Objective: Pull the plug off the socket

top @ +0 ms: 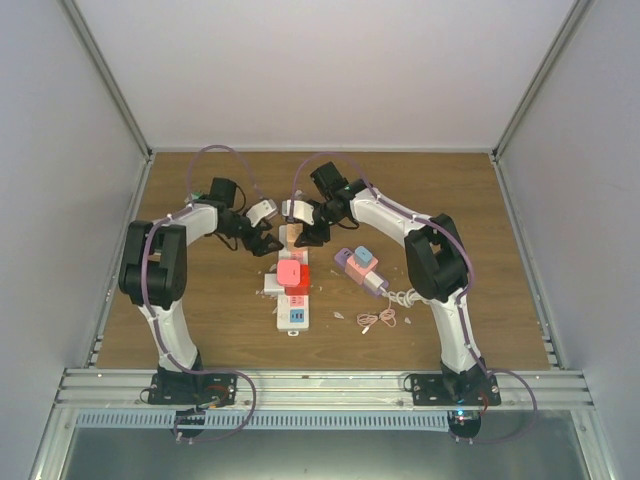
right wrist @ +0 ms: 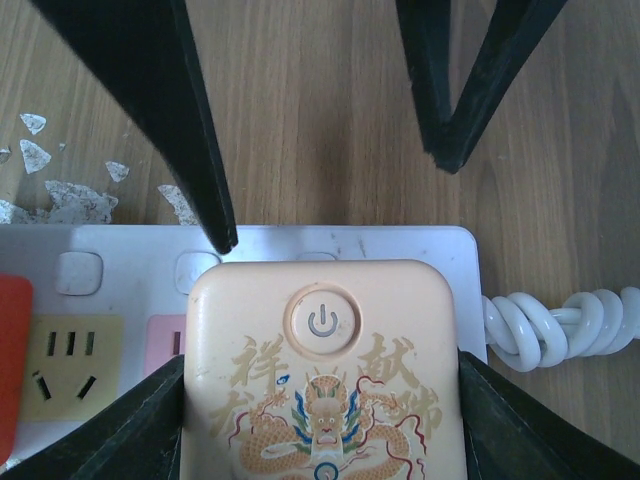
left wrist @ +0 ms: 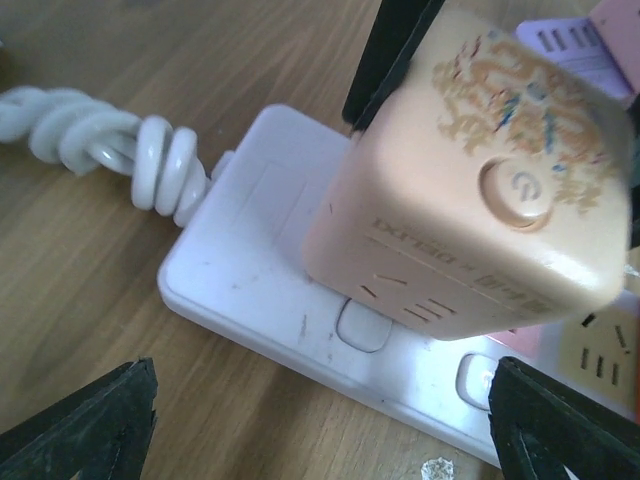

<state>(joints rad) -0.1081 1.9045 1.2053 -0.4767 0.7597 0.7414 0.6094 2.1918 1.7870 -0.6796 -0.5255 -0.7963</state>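
Note:
A beige cube plug [right wrist: 325, 380] with a dragon print and a power button sits on the far end of the white socket strip [right wrist: 120, 250]. My right gripper [right wrist: 322, 358] is shut on it, one black finger pressed against each side. In the left wrist view the plug [left wrist: 470, 200] looks tilted over the strip [left wrist: 260, 250]; whether its pins are out is hidden. My left gripper [left wrist: 322, 368] is open, its fingers spread wide beside the strip. One left fingertip [right wrist: 222, 235] is above the strip's edge. From above, both grippers meet at the plug [top: 291, 236].
A red plug [top: 291, 272] sits on the strip just nearer than the beige one. The strip's coiled white cord [left wrist: 110, 140] leads off its far end. A pink-purple adapter [top: 357, 262] with loose cables [top: 385, 318] lies to the right. White flakes [right wrist: 60, 190] litter the wood.

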